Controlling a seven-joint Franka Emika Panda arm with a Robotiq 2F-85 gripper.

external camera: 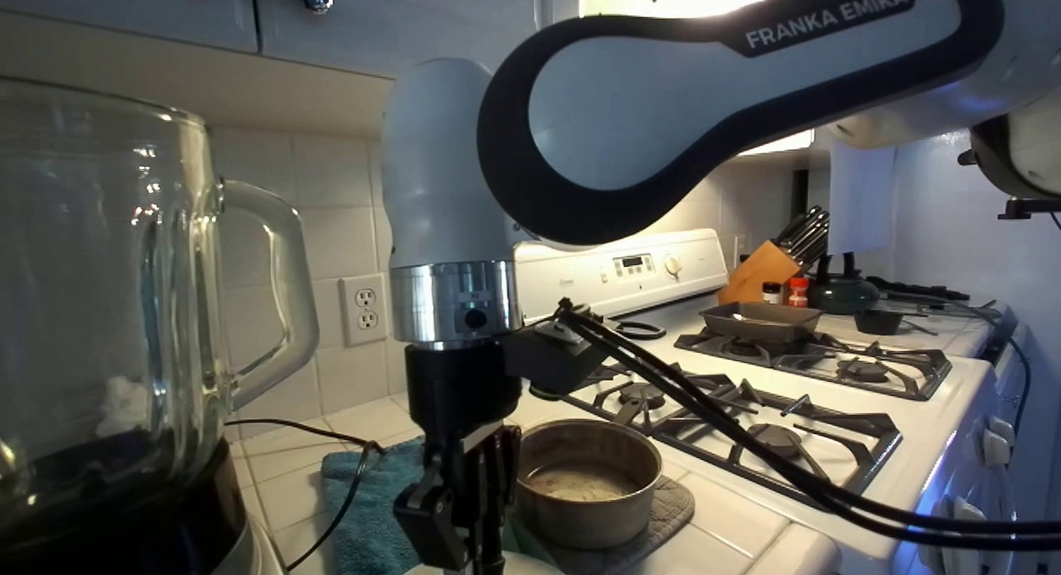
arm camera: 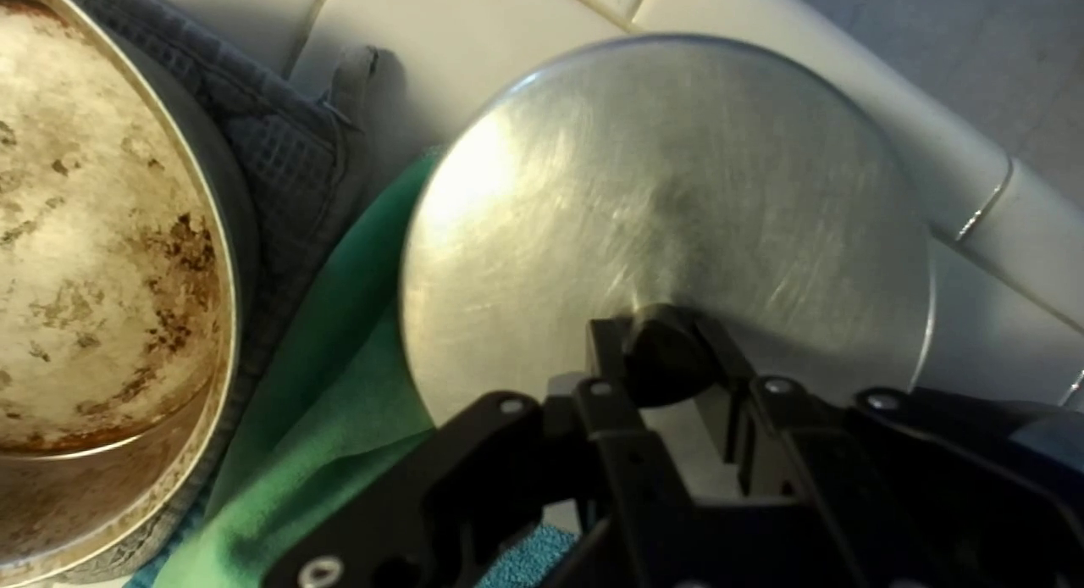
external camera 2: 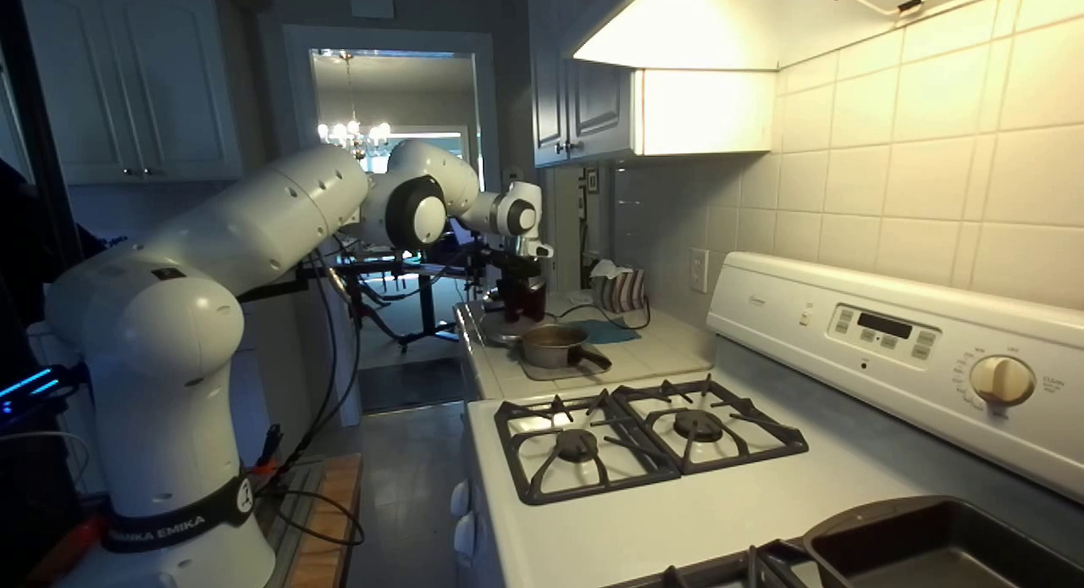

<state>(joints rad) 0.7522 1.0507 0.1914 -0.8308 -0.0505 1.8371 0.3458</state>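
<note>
A round silver metal lid (arm camera: 542, 257) with a dark knob (arm camera: 669, 363) lies under my gripper (arm camera: 662, 338) in the wrist view. The two fingers are opening around the knob. I cannot tell whether the lid rests on the counter or hangs just above it. In an exterior view my gripper (external camera: 477, 554) points down, and only a sliver of the lid (external camera: 530, 563) shows at the bottom edge. An open, stained pot (arm camera: 235, 207) stands beside the lid; it shows in both exterior views (external camera: 593, 513) (external camera 2: 546, 352). A green cloth (arm camera: 339, 435) lies between them.
The pot stands on a grey potholder (external camera: 675, 509). A teal towel (external camera: 373, 509) lies behind my gripper. A glass blender jug (external camera: 178, 268) with a cord stands close by. The stove (external camera 2: 584, 529) has black grates and a dark baking pan (external camera: 761, 322). A striped tissue box (external camera 2: 622, 291) stands farther back.
</note>
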